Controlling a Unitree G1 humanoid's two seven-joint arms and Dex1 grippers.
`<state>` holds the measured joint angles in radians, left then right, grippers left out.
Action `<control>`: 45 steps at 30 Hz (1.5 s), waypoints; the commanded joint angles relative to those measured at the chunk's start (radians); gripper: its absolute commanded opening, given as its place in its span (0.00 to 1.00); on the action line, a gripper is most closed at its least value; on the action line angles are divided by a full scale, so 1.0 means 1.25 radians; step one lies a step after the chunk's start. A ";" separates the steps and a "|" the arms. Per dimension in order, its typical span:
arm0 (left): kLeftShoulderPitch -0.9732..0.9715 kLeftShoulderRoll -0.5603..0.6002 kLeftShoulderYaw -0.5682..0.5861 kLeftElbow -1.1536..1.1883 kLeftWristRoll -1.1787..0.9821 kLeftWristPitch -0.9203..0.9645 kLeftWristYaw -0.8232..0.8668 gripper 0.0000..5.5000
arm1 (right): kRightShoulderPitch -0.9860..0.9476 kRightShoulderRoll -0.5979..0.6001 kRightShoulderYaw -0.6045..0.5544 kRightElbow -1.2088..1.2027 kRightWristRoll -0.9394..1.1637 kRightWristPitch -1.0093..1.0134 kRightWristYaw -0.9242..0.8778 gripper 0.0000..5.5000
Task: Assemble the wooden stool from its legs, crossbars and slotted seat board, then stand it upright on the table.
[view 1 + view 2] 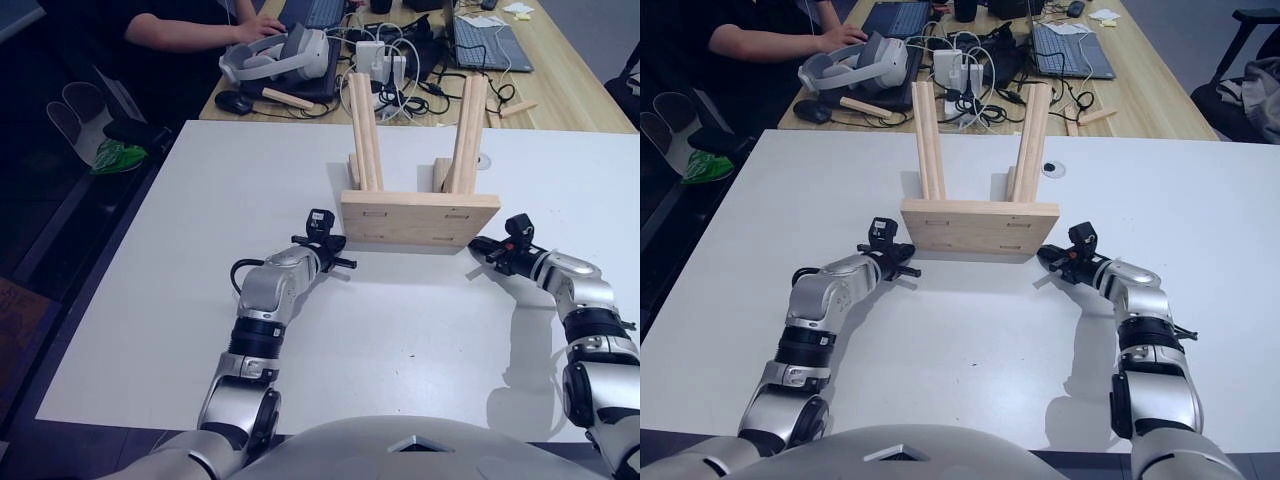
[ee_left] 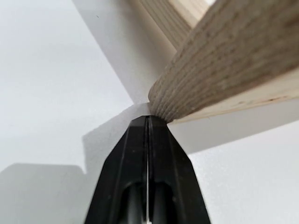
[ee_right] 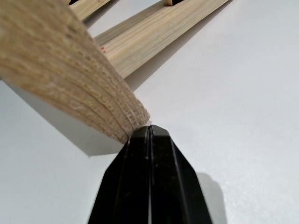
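The wooden stool lies tipped on the white table, its seat board facing me on edge and its legs pointing away toward the far side. My left gripper is shut, its tips touching the seat board's lower left corner. My right gripper is shut too, pressed against the lower right corner. Neither holds anything. Bare table shows between the legs near the board.
Beyond the table's far edge stands a wooden desk with laptops, cables, a headset and loose wooden pieces. A person's hand rests there. Bare table surface spreads in front of and beside the stool.
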<state>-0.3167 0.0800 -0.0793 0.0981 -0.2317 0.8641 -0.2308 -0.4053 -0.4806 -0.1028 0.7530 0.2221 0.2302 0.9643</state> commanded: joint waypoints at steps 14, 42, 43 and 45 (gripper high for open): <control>0.017 -0.035 0.050 -0.161 -0.152 0.055 -0.143 0.01 | 0.105 -0.002 -0.002 -0.434 0.170 0.284 0.058 0.00; -0.044 -0.093 0.183 -0.227 -0.389 0.037 -0.139 0.01 | 0.060 0.024 -0.094 -0.677 0.371 0.503 -0.025 0.00; -0.046 -0.096 0.189 -0.229 -0.399 0.035 -0.138 0.01 | 0.057 0.026 -0.099 -0.681 0.379 0.509 -0.030 0.00; -0.049 -0.102 0.199 -0.232 -0.415 0.031 -0.136 0.01 | 0.052 0.029 -0.106 -0.688 0.391 0.519 -0.037 0.00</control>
<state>-0.2973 0.0621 0.2585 -0.1472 -0.6094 0.8561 -0.3181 -0.2533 -0.5189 -0.2981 -0.0321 0.5960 0.8527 0.8789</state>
